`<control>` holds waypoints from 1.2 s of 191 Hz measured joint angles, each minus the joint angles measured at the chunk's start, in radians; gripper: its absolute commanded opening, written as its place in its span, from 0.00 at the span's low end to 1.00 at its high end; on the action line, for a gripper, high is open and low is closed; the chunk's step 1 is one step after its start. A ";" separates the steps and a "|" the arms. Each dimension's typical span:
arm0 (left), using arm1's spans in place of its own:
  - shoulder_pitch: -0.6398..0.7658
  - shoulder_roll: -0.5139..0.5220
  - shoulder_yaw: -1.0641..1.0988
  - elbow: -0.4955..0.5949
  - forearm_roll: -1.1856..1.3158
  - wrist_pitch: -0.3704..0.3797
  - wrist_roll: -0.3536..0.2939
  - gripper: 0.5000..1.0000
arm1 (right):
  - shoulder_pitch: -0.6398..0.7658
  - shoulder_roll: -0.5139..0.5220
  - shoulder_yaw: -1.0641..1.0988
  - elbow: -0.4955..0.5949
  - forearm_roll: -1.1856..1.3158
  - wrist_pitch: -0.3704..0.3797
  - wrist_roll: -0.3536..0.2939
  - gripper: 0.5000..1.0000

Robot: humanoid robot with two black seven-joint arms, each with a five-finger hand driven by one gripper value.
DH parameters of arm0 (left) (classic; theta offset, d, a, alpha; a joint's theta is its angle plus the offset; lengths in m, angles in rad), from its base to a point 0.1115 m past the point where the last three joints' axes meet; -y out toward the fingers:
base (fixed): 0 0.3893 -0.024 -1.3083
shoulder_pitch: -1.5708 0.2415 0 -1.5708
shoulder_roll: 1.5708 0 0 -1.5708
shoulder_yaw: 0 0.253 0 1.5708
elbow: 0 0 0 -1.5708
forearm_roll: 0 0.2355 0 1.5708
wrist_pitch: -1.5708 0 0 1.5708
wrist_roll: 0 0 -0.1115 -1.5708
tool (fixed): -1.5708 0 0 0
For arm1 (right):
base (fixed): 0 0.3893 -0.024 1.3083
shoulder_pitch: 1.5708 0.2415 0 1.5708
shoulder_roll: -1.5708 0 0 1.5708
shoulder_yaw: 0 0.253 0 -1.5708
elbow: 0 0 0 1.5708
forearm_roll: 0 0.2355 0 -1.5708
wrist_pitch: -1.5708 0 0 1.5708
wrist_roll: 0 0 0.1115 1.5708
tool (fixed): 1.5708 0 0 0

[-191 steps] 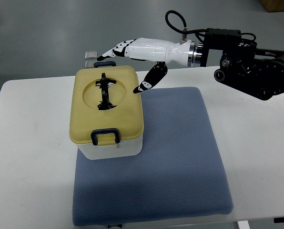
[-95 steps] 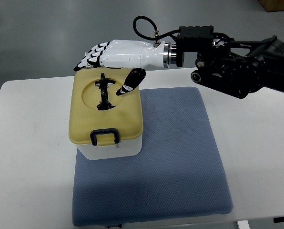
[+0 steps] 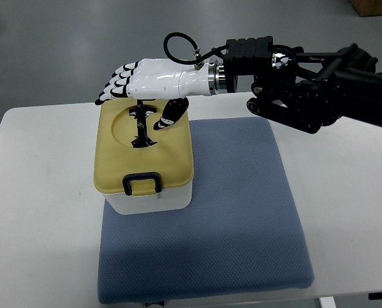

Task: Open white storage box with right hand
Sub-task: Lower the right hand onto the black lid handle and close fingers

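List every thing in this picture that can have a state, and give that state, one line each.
White storage box: closed, standing on the mat.
Yellow lid: on the box.
Front latch: down.
Right hand: open, over the lid's far edge, holding nothing.
Blue mat: flat on the table.

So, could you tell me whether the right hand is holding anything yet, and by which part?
Nothing is held. The right hand hovers over the far edge of the lid, fingers extended.

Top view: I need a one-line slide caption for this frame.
Right hand, fingers open, hovers over the far edge of the yellow lid of the latched white storage box on a blue mat.
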 measured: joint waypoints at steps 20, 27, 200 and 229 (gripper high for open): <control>-0.001 0.000 0.000 0.000 0.000 0.000 0.000 1.00 | 0.000 0.012 -0.013 -0.006 -0.004 -0.016 0.000 0.85; -0.001 0.000 0.000 0.000 0.000 0.000 0.000 1.00 | 0.000 0.018 -0.018 -0.010 -0.005 -0.024 0.000 0.84; -0.009 0.000 0.002 0.000 0.000 -0.001 0.000 1.00 | 0.016 0.026 -0.039 -0.034 -0.010 -0.067 0.000 0.59; -0.009 0.000 0.003 0.000 0.000 -0.001 0.000 1.00 | 0.013 0.027 -0.039 -0.034 -0.016 -0.070 0.000 0.53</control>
